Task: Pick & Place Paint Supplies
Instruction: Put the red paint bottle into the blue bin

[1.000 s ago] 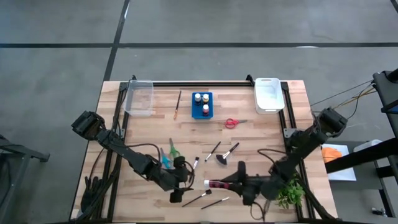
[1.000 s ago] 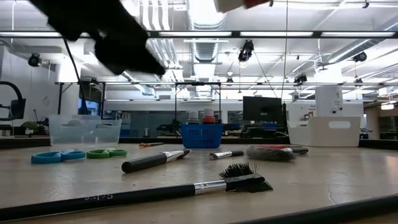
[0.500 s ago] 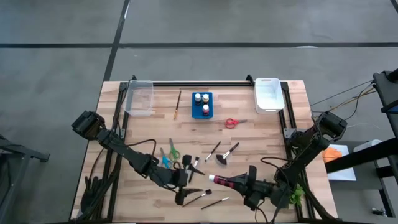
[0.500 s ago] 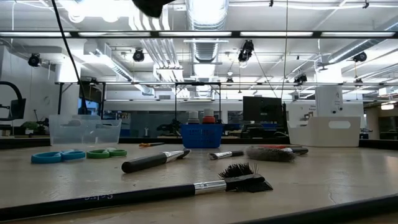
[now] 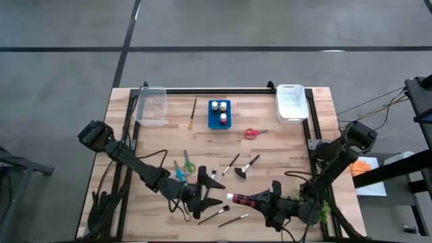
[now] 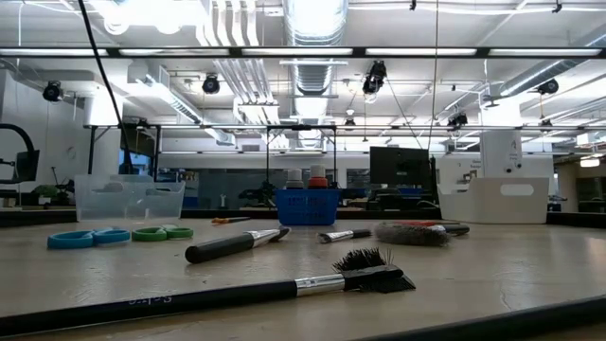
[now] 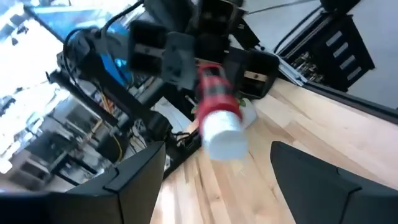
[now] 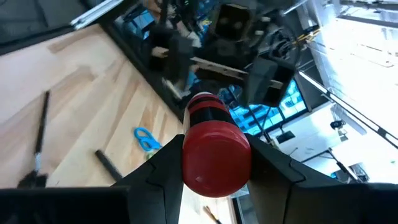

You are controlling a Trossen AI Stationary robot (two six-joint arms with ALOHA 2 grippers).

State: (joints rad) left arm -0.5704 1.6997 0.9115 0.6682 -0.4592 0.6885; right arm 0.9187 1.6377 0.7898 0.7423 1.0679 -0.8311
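Note:
A small red paint bottle (image 5: 241,198) with a white cap (image 7: 221,135) is held level above the near part of the table by my right gripper (image 5: 258,200), which is shut on it. The cap points toward my left gripper (image 5: 210,191). That gripper is open and empty, a little to the left of the cap and facing it, and its two fingers (image 7: 124,190) frame the bottle in the left wrist view. Both grippers are above what the low view shows. My right gripper pinches the bottle's red body near its bottom end (image 8: 216,155) between its two fingers (image 8: 281,175). The fingers come level from the table's right and lie along the bottle. The bottle sticks out level toward the left, cap first, clear of the table.
Blue and green scissors (image 5: 181,167), several brushes (image 5: 237,163) (image 5: 217,214) (image 6: 284,288) and red scissors (image 5: 255,133) lie on the table. A blue bottle holder (image 5: 219,113), a clear bin (image 5: 150,106) and a white bin (image 5: 291,102) stand at the far edge. A green plant (image 5: 318,210) is near right.
Both grippers have gone up and left the low view. My right gripper has carried the bottle a little toward the table's right edge, keeping it level. My left gripper has moved slightly right, toward the bottle's cap.

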